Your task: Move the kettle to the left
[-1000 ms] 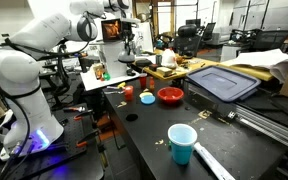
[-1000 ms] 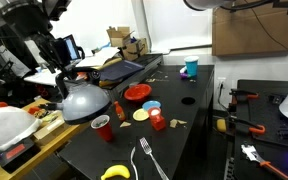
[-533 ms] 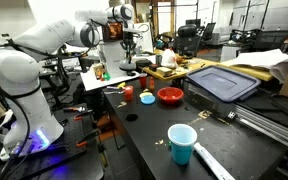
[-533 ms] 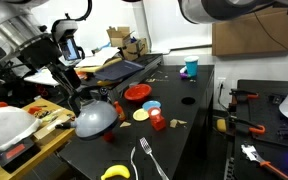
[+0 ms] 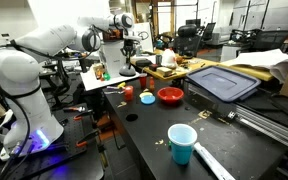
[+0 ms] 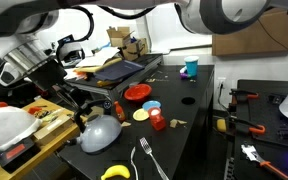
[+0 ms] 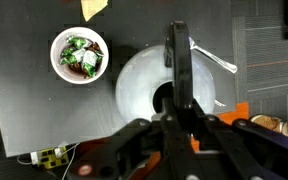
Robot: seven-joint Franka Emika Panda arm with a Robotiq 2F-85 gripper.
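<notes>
Room is short on one side: the kettle (image 6: 99,133) is close to the table (image 6: 184,145) edge (bare black top toward the fork (image 6: 149,160)). It is squat, rounded and silver-grey, its dark arched handle (image 7: 177,55) pinched between the gripper (image 7: 180,112) jaws.

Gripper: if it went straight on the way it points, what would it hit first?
The kettle. The gripper points straight down at it and appears closed on the dark handle, so the rounded metal body comes next, then the black table beneath.
</notes>
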